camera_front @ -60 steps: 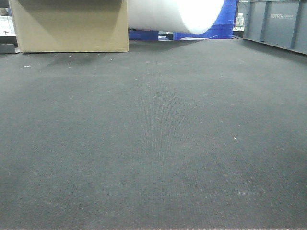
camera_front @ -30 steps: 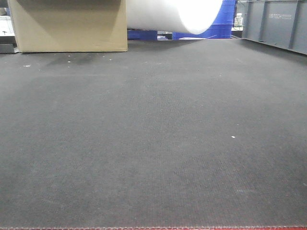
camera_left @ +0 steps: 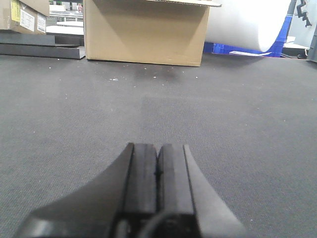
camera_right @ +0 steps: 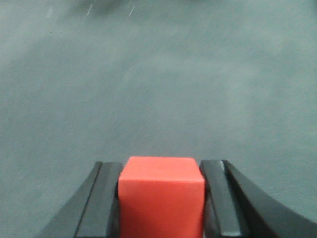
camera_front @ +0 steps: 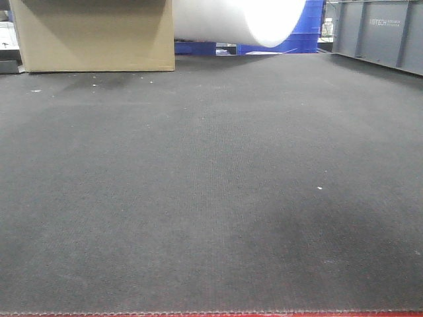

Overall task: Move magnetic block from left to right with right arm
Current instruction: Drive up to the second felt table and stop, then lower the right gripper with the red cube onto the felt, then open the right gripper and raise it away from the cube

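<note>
right gripper (camera_right: 161,198): jaws pinching red block (camera_right: 161,198) above mat (camera_right: 158,89) | left gripper (camera_left: 158,171): jaws pressed together | far left: cardboard box (camera_front: 92,36) | far right: grey crate (camera_front: 380,33), lettering unreadable

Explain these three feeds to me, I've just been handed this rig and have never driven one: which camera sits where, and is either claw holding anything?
It is a two-armed robot, each arm ending in a two-fingered claw with its own camera.

The front view looks across the dark mat toward a cardboard box, a white roll and blue crates; neither arm shows there.

The left wrist view looks along the left gripper: its black fingers are pressed together, with nothing between them.

The right wrist view, slightly blurred, looks along the right gripper: its fingers sit against both sides of the red magnetic block.
</note>
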Robot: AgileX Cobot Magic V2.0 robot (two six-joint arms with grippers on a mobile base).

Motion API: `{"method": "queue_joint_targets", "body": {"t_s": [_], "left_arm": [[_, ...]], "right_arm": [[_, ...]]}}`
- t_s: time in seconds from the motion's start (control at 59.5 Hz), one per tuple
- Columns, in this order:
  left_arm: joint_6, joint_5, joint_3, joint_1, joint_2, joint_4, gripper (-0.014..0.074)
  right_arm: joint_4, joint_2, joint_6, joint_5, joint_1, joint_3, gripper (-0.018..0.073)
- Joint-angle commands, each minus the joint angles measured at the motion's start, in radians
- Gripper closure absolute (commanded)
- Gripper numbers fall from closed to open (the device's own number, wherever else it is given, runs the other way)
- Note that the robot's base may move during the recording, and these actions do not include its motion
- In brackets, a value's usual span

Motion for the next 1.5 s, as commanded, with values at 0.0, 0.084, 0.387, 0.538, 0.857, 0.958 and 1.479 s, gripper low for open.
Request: {"method": "queue_joint_targets", "body": {"t_s": [0.0, 0.084, 0.387, 0.538, 0.857, 0.958, 1.479], "left_arm": [[-0.004, -0.089, 0.01, -0.002, -0.01, 0.0, 0.0713], [-0.004, -0.089, 0.01, -0.002, -0.01, 0.0, 0.0713], [-0.004, -0.089, 0.01, -0.002, -0.01, 0.0, 0.0713], [-0.004, -0.089, 0.01, -0.002, -0.01, 0.0, 0.0713], [-0.004, -0.089, 0.01, -0.002, -0.01, 0.0, 0.0712], [-0.004, -0.089, 0.01, -0.002, -0.01, 0.0, 0.0712], [-0.004, -0.089, 0.01, -0.002, -0.01, 0.0, 0.0713]], "right_arm": [[0.015, 0.134, -0.014, -0.085, 0.063, -0.09, 0.0344], [0.014, 0.264, -0.014, -0.085, 0.138, -0.151, 0.0344], [-0.039, 0.763, -0.007, 0.047, 0.312, -0.47, 0.0344], [-0.035, 0.964, 0.03, 0.115, 0.314, -0.615, 0.0344], [-0.034, 1.168, 0.03, 0.072, 0.315, -0.671, 0.0344], [-0.034, 1.179, 0.036, 0.048, 0.315, -0.671, 0.0344], [-0.015, 1.157, 0.055, 0.044, 0.315, -0.671, -0.0063]]}}
